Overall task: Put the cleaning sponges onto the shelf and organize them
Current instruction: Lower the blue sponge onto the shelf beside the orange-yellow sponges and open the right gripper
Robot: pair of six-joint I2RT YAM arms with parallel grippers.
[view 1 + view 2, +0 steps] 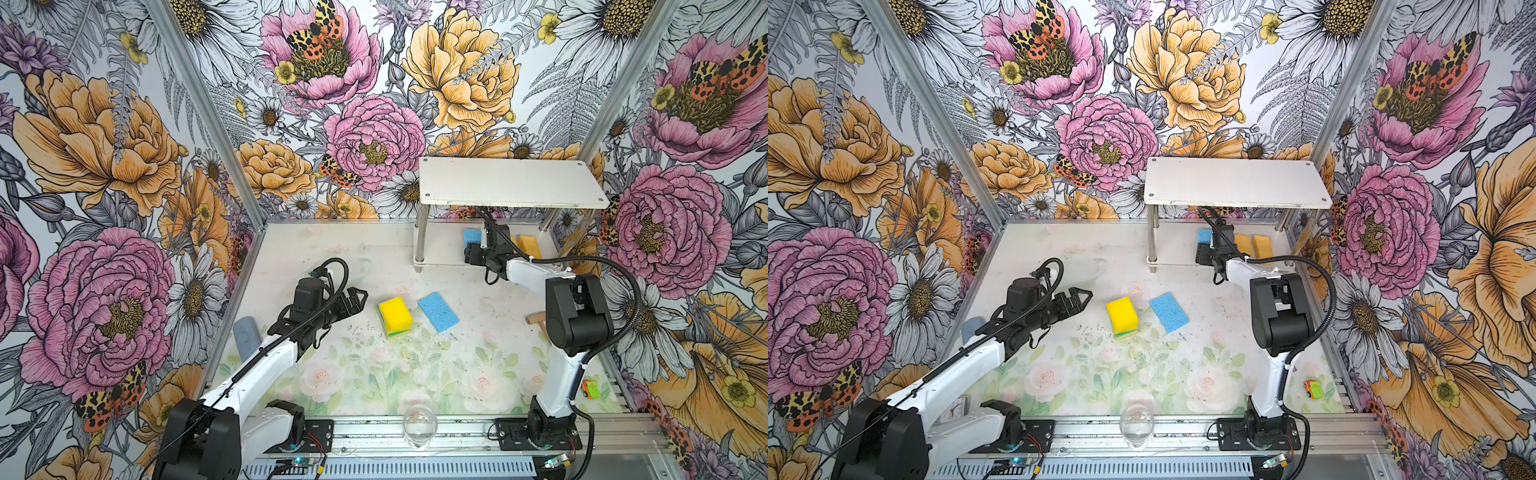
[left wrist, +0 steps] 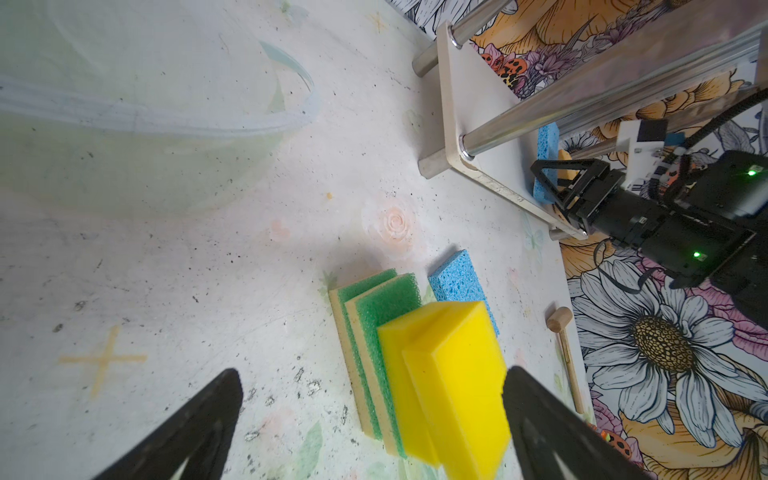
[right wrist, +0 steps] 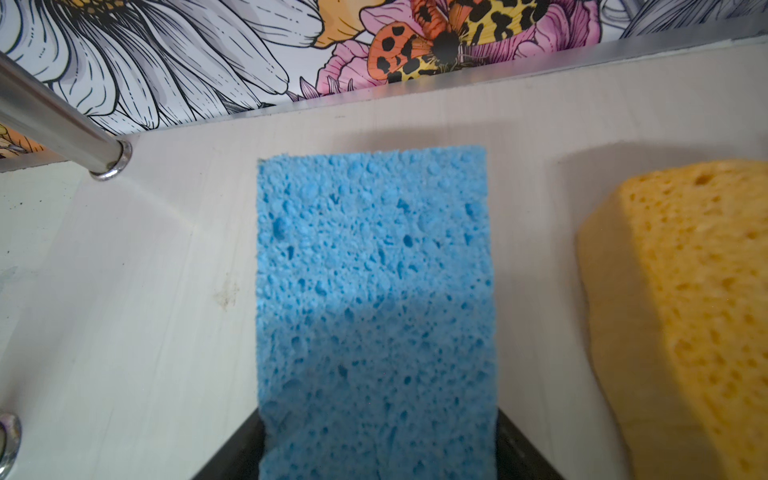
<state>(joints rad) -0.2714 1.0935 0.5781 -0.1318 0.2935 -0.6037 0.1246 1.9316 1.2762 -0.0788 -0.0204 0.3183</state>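
The shelf [image 1: 511,183] stands at the back right. My right gripper [image 3: 378,449] reaches onto its lower board [image 3: 124,291]. Its fingers lie against both sides of a flat blue sponge [image 3: 374,270] resting on that board. Two orange-yellow sponges [image 1: 1241,243] [image 1: 1262,245] sit beside it. In mid-table lies a second blue sponge [image 1: 438,311]. Next to it is a pile: two bright yellow sponges [image 2: 449,374] on two green-topped ones [image 2: 374,307]. My left gripper [image 1: 359,301] hovers just left of the pile, open and empty.
A grey-blue cylinder [image 1: 246,336] stands by the left wall. There is a clear glass [image 1: 419,426] at the front edge and a small wooden mallet [image 1: 536,320] by my right arm. A toy car [image 1: 590,390] lies at the front right.
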